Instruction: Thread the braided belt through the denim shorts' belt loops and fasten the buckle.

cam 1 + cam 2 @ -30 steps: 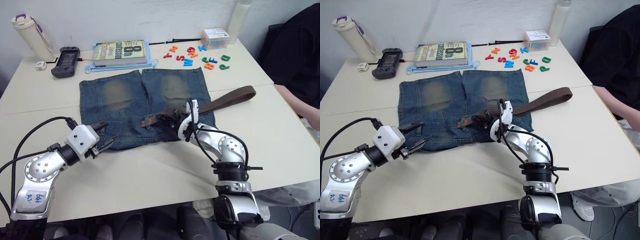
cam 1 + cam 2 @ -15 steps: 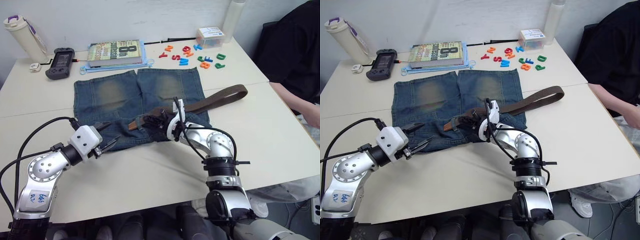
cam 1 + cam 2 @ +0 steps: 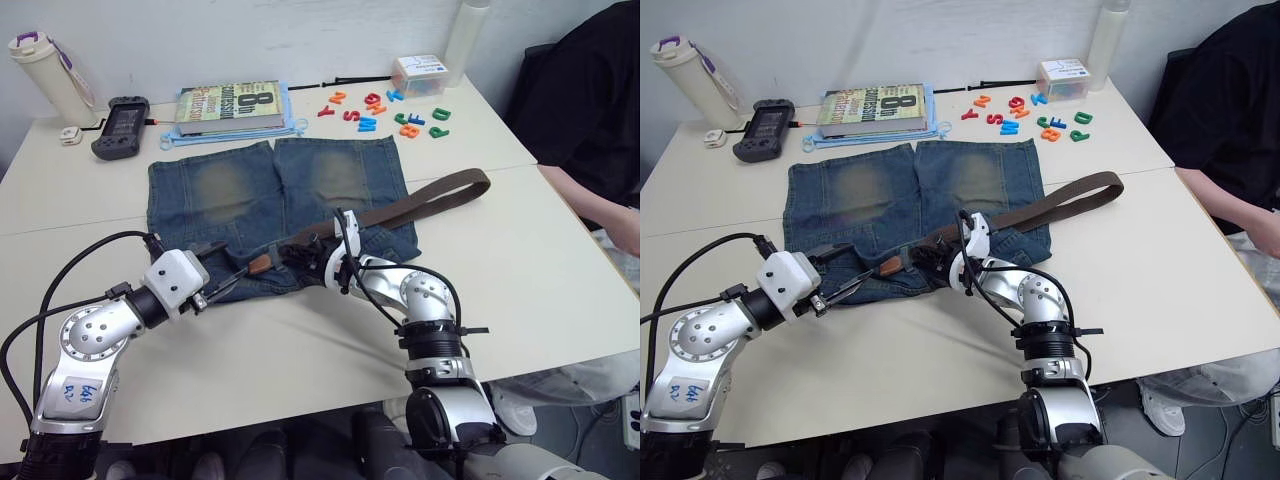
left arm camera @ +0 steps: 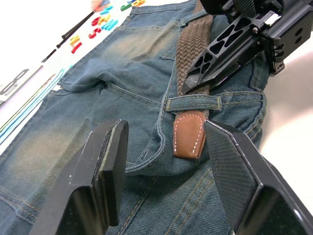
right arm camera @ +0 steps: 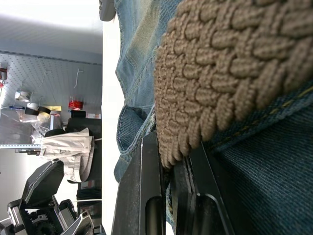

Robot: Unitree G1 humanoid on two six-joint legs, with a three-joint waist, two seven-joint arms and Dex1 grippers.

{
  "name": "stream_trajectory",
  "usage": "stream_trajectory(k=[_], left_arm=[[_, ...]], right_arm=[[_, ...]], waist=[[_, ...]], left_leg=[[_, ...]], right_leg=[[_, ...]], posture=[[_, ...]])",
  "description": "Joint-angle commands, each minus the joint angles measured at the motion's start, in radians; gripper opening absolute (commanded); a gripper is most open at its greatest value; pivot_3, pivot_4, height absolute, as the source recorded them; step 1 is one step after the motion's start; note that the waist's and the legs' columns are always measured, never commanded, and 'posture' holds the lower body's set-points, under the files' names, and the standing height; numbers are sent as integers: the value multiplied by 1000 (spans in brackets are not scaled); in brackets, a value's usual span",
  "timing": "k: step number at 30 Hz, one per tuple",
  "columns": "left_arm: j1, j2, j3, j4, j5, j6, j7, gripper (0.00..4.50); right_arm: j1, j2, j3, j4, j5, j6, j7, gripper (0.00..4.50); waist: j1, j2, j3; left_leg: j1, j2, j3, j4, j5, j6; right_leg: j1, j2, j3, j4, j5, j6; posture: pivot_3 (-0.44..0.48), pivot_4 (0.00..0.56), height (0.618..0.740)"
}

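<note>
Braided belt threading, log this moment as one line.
right gripper shut on braided belt | tan tip past belt loop | left gripper open

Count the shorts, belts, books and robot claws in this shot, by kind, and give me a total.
denim shorts: 1
braided belt: 1
book: 1
claws: 2 (left claw open, right claw shut on the belt)
Total: 5

Far edge of white tabletop [image 3: 560,250]: book [image 3: 230,105] on blue folder, black handheld device [image 3: 120,126], white bottle [image 3: 45,65], coloured plastic letters [image 3: 385,108], small clear box [image 3: 420,75]. Person in black [image 3: 585,110] at right.
</note>
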Motion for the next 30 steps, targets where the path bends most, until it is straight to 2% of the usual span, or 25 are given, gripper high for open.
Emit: stream_trajectory(k=[1, 3, 4, 6, 7, 8, 15, 19, 22, 24, 30], left_arm=[[-2, 6, 3, -9, 2, -12, 1, 2832], [-4, 5, 3, -6, 2, -11, 2, 2832], [-5, 6, 3, -3, 2, -12, 2, 2832], [-7, 7, 4, 2, 3, -15, 1, 2832], [-11, 8, 4, 6, 3, -17, 0, 2832], [-15, 9, 4, 12, 4, -20, 0, 2832], [-83, -4, -16, 67, -19, -18, -12, 2832], [-122, -48, -8, 45, -190, 201, -35, 2832], [-128, -53, 7, 21, -313, 363, -57, 2832], [-128, -46, 6, 17, -369, 440, -74, 2832], [-206, -107, 41, 92, -487, 617, -6, 2832]], right_arm=[[0, 9, -9, -22, -28, 14, -29, 1950], [4, 2, -29, -62, -8, 31, -61, 2916], [6, -2, -42, -88, 7, 43, -80, 3089], [9, -9, -59, -127, 28, 62, -106, 3990], [12, -12, -69, -146, 43, 72, -124, 4341], [17, -15, -80, -169, 59, 84, -145, 4432], [118, -39, -117, -343, 158, 172, -308, 4432], [184, -62, -104, -451, 203, 189, -356, 4432], [207, -120, -65, -560, 214, 200, -323, 4432], [223, -190, -19, -659, 227, 221, -253, 4432], [235, -344, 61, -879, 260, 169, -49, 4432]], waist=[[1, 0, 0], [2, 0, 0], [3, 0, 0], [6, 0, 0], [7, 0, 0], [8, 0, 0], [29, -1, 0], [30, -1, 0], [24, -1, 0], [24, 0, 0], [30, -1, 0]], left_leg=[[0, 0, 0, 0, 0, 0], [0, 0, 0, 0, 0, 0], [0, 0, 0, 0, 0, 0], [0, 0, 0, 0, 0, 0], [0, 0, 0, 0, 0, 0], [0, 0, 0, 0, 0, 0], [-1, -1, -1, 0, 0, 0], [-1, -1, -1, 0, 0, 0], [-1, -1, -1, 0, 0, 1], [-1, -1, -1, 0, 0, 1], [-1, 0, -1, -1, 0, 1]], right_leg=[[0, 0, 0, 0, 0, 0], [0, 0, 0, 0, 0, 0], [0, 0, 0, 0, 0, 0], [0, 0, 0, 0, 0, 0], [0, 0, 0, 0, 0, 0], [1, 0, 0, 0, 0, 0], [1, -1, -1, -1, 0, 0], [1, -1, -1, -1, 0, 0], [1, -1, 0, -1, 0, 0], [0, 0, 0, -1, 0, 0], [0, 1, -1, -1, 0, 0]], posture=[[0, 150, 740], [0, 150, 740], [0, 150, 740], [0, 150, 740], [0, 150, 740], [0, 150, 740], [0, 150, 740], [0, 150, 740], [0, 150, 740], [0, 150, 740], [0, 150, 740]])
